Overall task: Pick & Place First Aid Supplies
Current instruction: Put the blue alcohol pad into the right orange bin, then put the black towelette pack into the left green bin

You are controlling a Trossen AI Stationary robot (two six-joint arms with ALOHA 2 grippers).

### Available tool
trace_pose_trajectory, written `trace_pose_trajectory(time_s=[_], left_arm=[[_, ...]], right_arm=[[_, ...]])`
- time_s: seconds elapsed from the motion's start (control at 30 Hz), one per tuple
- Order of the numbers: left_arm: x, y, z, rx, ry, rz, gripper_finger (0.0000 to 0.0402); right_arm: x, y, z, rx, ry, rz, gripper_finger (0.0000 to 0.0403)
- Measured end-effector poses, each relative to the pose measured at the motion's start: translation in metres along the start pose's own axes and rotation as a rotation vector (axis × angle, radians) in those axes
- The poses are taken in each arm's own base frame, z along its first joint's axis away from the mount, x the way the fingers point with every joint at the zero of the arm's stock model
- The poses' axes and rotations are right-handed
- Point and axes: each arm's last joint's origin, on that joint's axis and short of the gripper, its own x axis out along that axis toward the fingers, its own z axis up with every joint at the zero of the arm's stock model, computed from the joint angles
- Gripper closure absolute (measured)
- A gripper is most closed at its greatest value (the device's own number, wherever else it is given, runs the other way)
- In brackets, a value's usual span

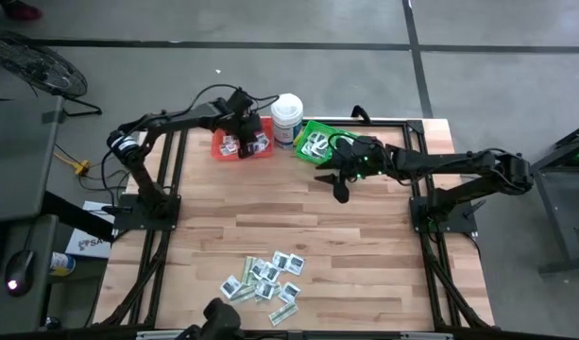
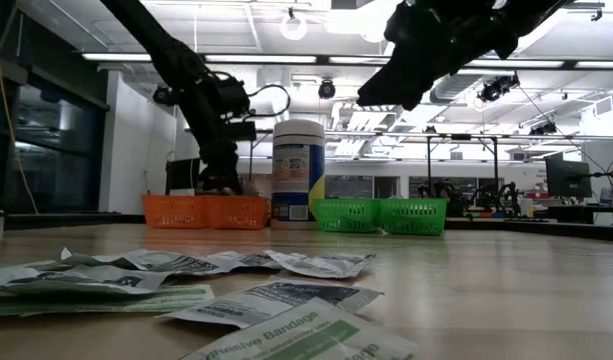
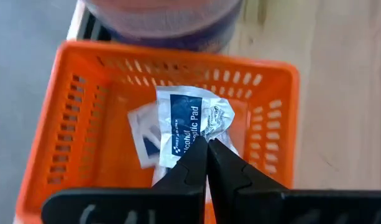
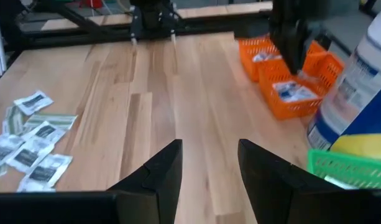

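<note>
Several small packets (image 1: pixel 265 279), white squares and pale green strips, lie flat in a loose pile near the table's near edge, also seen in the low view (image 2: pixel 186 270) and the right wrist view (image 4: pixel 28 137). My left gripper (image 3: pixel 207 146) is over the orange bin (image 3: pixel 72 124) at the far edge (image 1: pixel 244 142), shut on a white alcohol pad packet (image 3: pixel 187 118). Another white packet (image 3: pixel 140 130) lies in that bin. My right gripper (image 4: pixel 209 155) is open and holds nothing, above the bare wood just near of the green bin (image 1: pixel 341 187). My left gripper pinches the white alcohol pad packet between its two fingertips at the packet's crumpled edge (image 3: pixel 209 130). The fingers come from above, pointing down into the orange bin. The packet sits inside the bin's walls over the other packet; whether it rests on it, I cannot tell.
A tall white tub (image 1: pixel 287 118) stands between the orange bin (image 1: pixel 223 149) and the green bin (image 1: pixel 313 142), which holds packets. In the low view both bins (image 2: pixel 206 210) (image 2: pixel 381 215) line the far edge. Bare wood lies between bins and pile.
</note>
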Motion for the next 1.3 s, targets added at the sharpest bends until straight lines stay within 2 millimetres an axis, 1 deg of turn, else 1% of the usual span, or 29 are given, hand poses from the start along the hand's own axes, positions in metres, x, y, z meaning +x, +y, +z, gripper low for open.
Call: trace_pose_trajectory(time_s=[0.17,0.33,0.4,0.5,0.73,0.8,0.87,0.97,1.07,1.2,1.3], left_arm=[[0.012,0.004,0.002,0.023,-0.025,0.019,0.0401],[0.014,0.006,0.002,0.04,-0.012,0.065,0.04],[0.014,0.006,0.002,0.071,-0.005,0.078,0.0392],[0.014,0.006,0.002,0.096,-0.007,0.067,0.0366],[0.012,0.004,0.002,0.099,-0.018,0.019,0.0279],[0.006,0.003,0.004,0.101,-0.007,0.005,0.0262],[-0.004,0.002,0.006,0.11,0.019,-0.009,0.0253],[-0.021,-0.001,0.008,0.113,0.045,-0.022,0.0251],[-0.036,-0.009,0.009,0.105,0.062,-0.046,0.0253],[-0.052,-0.03,0.01,0.123,0.108,-0.103,0.0258],[-0.063,-0.051,0.014,0.14,0.132,-0.149,0.0262]], right_arm=[[0.0,-0.001,0.004,0.035,-0.039,-0.038,0.0254],[0.0,-0.002,0.006,0.055,-0.062,-0.056,0.0254],[0.0,-0.002,0.006,0.06,-0.064,-0.057,0.0254],[0.0,-0.002,0.006,0.085,-0.067,-0.068,0.0254],[0.0,-0.002,0.006,0.094,-0.068,-0.084,0.0254],[0.0,-0.003,0.006,0.107,-0.068,-0.084,0.0254],[0.0,-0.003,0.006,0.121,-0.069,-0.083,0.0254],[-0.001,-0.002,0.007,0.14,-0.07,-0.075,0.0254],[-0.005,-0.001,0.007,0.14,-0.066,-0.074,0.0254],[-0.011,0.002,0.004,0.09,-0.012,-0.008,0.0254],[-0.009,0.011,-0.003,0.03,0.063,0.089,0.0254]])
